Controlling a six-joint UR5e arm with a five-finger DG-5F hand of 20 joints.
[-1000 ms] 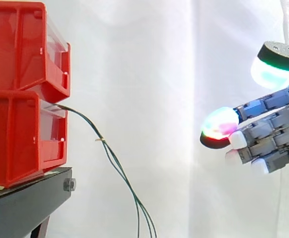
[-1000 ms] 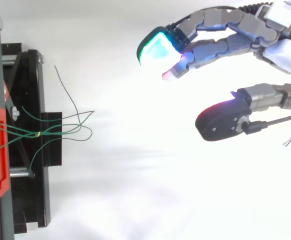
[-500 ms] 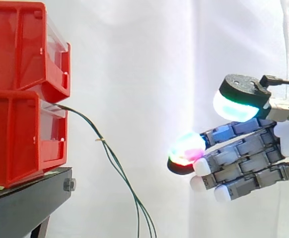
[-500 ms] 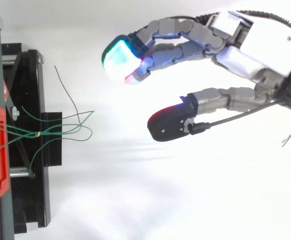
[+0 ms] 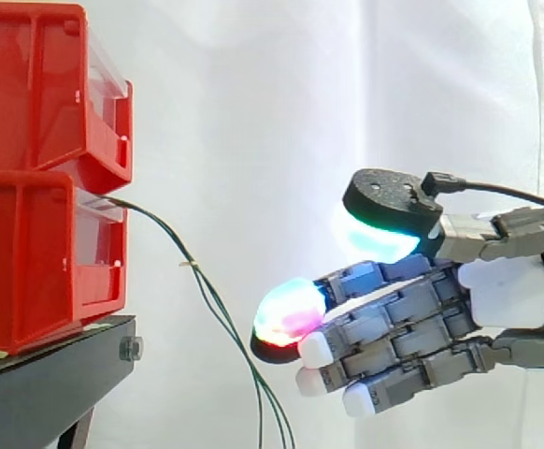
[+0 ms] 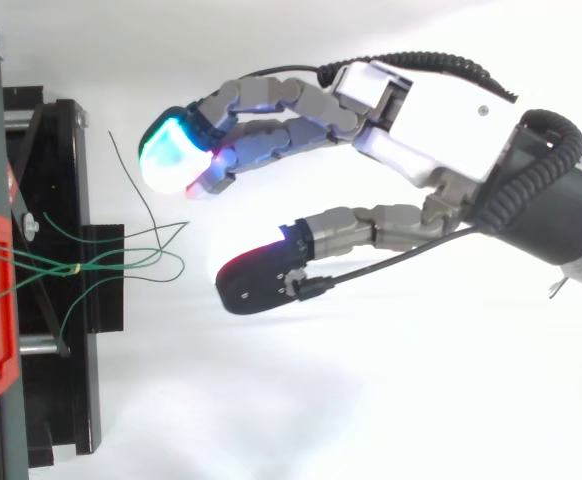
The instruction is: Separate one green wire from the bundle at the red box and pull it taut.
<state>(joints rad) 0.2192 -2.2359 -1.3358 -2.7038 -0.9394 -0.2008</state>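
Sitting at the left, an upper red bin (image 5: 38, 84) is resting on a lower red bin (image 5: 38, 262), and both are standing on the top of a black stand (image 5: 48, 374), close to its right-hand edge. The green wires (image 5: 211, 304) are coming out at the upper front edge of the lower red bin, arching over and drooping down in front of the white curtain (image 5: 253, 112). A small pale tie (image 5: 190, 265) is binding them together just off the bin. In the top view their loose ends (image 6: 151, 245) are fanning out past the stand's edge. To the right the hand (image 5: 496, 290) is hovering with its fingers stretched out toward the bundle and its thumb (image 6: 261, 280) spread well apart from them, gripping nothing. Its glowing fingertips (image 5: 289, 313) are hanging near the wires without touching them.
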